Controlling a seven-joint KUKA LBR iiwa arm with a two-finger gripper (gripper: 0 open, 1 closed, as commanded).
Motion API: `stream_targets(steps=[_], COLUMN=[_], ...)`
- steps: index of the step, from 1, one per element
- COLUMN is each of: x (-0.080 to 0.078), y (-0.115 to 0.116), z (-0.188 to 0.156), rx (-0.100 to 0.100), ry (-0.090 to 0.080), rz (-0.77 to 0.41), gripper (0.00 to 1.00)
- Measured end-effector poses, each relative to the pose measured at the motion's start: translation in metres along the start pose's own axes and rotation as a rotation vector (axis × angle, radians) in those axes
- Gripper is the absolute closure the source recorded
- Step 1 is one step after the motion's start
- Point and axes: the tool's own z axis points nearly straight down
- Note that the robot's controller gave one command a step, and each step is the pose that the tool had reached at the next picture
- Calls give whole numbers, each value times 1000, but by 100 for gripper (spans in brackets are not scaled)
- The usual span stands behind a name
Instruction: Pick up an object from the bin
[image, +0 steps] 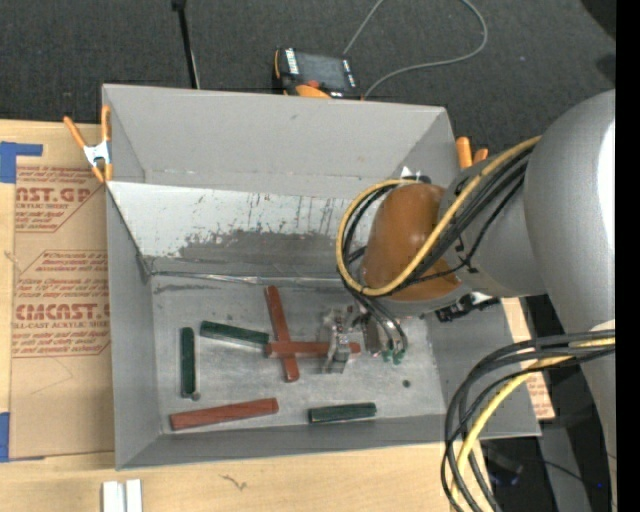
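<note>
Red short stick (300, 349) crossed with a long red stick (276, 315) at the middle of the bin (135, 330) floor, right end at the gripper (342, 347). Clenched or released: cannot tell. Risk, as a judgement: dragging or flipping the long stick through the overlap, or losing a thin end-only hold. Dark green stick (342, 412) by the front edge, apart, no hindrance.

Robot lab, metal bin (270, 150), cabled arm (580, 220)
</note>
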Motion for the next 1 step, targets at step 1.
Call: stream_targets(steps=[1], x=[27], y=[24], z=[-175], rx=[-2], ry=[-9], rz=[-36], gripper=[100])
